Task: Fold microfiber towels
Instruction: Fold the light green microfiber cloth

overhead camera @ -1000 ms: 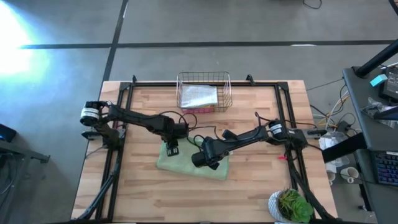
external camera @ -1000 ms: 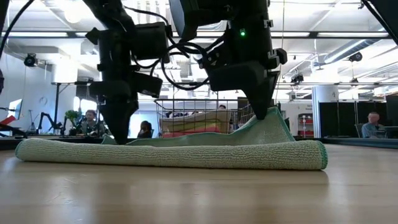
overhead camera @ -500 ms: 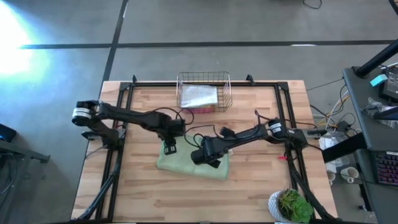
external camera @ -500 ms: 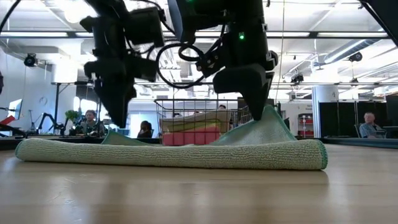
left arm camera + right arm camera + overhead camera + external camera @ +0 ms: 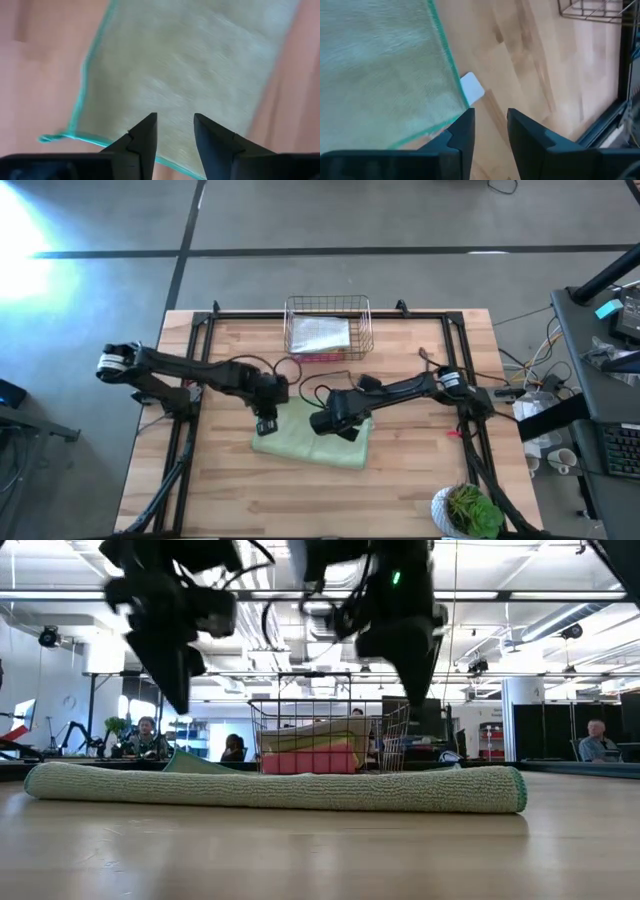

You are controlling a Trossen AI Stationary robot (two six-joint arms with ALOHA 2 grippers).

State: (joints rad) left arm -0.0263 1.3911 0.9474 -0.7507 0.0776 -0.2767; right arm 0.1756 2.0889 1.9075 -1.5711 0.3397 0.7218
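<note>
Since a second ago, lifted off the towel [image 5: 312, 442] at mid-frame: left pincer [image 5: 266, 424] and right pincer [image 5: 343, 429], both parted, empty; towel flat on desk [image 5: 420, 480].

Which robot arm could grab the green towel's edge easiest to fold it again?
Probably the left. The left gripper hangs open right above the pale green towel's far-left corner. The right gripper sits over its far edge too, so it's close.

left arm [image 5: 200, 368]: dark jointed links, silver-white base joint, loose black cable | right arm [image 5: 400, 390]: dark links, pale band near elbow joint, green indicator light | end effector fingers [image 5: 142, 137]: dark, wedge-shaped, tapered tips
</note>
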